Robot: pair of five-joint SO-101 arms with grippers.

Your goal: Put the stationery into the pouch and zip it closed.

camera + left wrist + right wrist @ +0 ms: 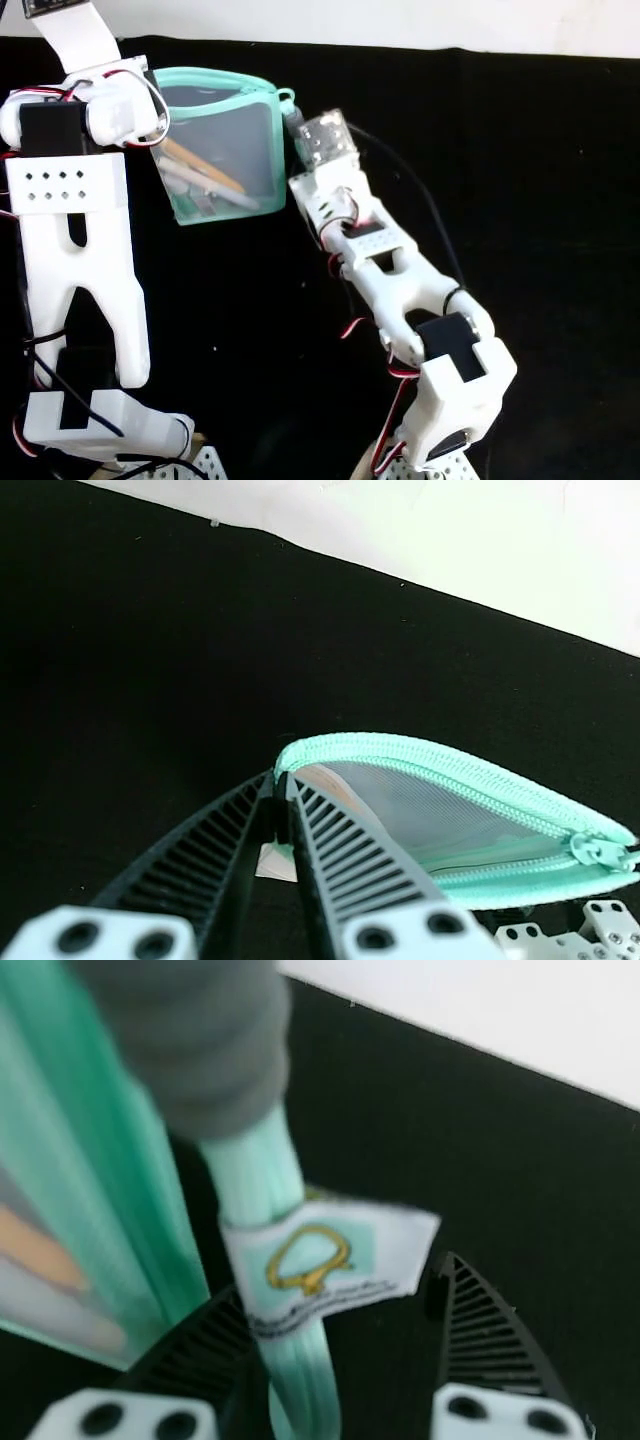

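The left gripper (281, 780) is clamped tight on one end of the pouch (232, 130), in the upper left of the high view. The right gripper (340, 1282) stands parted, with the zip pull's cord and its label (325, 1255) between the jaws. The zip edge runs left to right and gapes, with the zip pull (287, 98) at its right end. Inside, a pencil (205, 167) slants down to the right.
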